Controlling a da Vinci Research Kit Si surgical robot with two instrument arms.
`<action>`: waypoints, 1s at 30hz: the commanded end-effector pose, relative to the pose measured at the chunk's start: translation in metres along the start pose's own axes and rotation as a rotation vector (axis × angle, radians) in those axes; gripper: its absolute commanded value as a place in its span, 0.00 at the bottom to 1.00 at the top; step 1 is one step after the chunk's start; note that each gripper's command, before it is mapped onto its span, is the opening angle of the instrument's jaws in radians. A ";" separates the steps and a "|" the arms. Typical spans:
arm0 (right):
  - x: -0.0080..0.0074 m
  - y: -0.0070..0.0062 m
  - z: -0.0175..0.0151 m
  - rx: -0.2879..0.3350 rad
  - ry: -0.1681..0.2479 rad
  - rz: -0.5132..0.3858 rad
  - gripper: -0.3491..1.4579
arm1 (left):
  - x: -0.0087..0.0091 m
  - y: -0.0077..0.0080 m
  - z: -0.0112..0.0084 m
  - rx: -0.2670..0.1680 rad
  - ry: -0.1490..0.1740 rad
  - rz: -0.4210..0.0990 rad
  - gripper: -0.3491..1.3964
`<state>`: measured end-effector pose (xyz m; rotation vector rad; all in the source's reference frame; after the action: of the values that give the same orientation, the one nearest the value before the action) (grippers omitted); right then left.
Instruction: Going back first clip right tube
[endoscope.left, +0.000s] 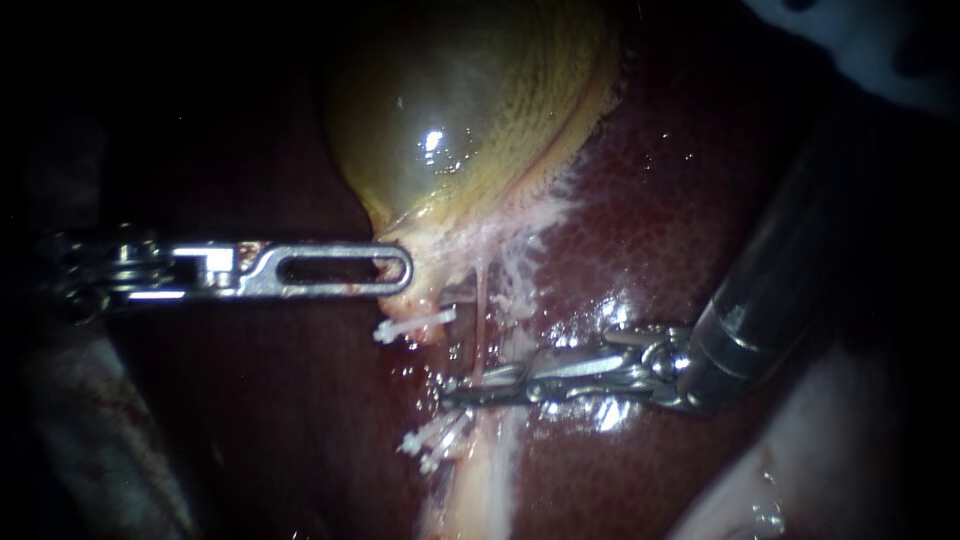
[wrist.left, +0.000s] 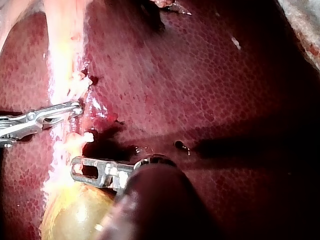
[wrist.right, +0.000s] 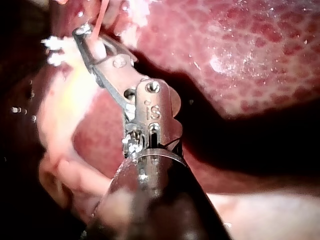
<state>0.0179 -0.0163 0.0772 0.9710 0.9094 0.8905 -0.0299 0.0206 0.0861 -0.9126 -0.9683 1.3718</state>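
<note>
Open room: bare liver (endoscope.left: 690, 190) right of the gallbladder (endoscope.left: 450, 120) and beneath the right shaft; dark, unlit margins at the endoscope view's left and far right.
Edges: pale, fringed border of the gallbladder slanting down to its neck; from there a pale band (endoscope.left: 480, 490) running to the lower edge.
Right tube: thin pink right tube (endoscope.left: 482, 315), dropping from the neck to the tip of the right end effector.
Clips: white upper clip (endoscope.left: 415, 325) lying crosswise on a short stub (endoscope.left: 432, 305) just under the neck, left of the right tube; white lower clips (endoscope.left: 435, 440) side by side on the pale band, just below the right tip.
In the way: upper clip and stub sitting between the two tips, near both; wet glare on the liver beside the right wrist joint.
Left instrument (endoscope.left: 400, 270): enters level from the left; slotted end effector closed flat on the gallbladder's neck, pale tissue pinched at its tip.
Right instrument (endoscope.left: 455, 390): shaft descends steeply from the upper right; wrist bent so the end effector lies almost level, pointing left across the pale band.
Right end effector: narrow gap, plainest in the right wrist view (wrist.right: 85, 35); right tube enters that gap near the tips; cannot tell whether either side touches it.
Left wrist view: right instrument's tip (wrist.left: 77, 107) resting at the pale band, apart from the left tip (wrist.left: 75, 167).
</note>
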 end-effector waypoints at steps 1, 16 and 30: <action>0.0000 0.0000 0.0000 0.000 0.000 0.000 0.05 | 0.0000 0.0000 0.0000 0.000 0.000 0.000 0.00; 0.0000 -0.0005 0.0005 0.001 -0.001 0.001 0.28 | 0.0000 0.0000 0.0001 0.000 0.001 0.000 0.00; 0.0001 -0.0009 0.0009 -0.006 -0.013 -0.163 0.44 | 0.0000 0.0000 0.0001 0.000 0.001 0.000 0.00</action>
<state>0.0189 -0.0167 0.0767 0.8753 0.9646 0.7346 -0.0301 0.0206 0.0861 -0.9129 -0.9679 1.3714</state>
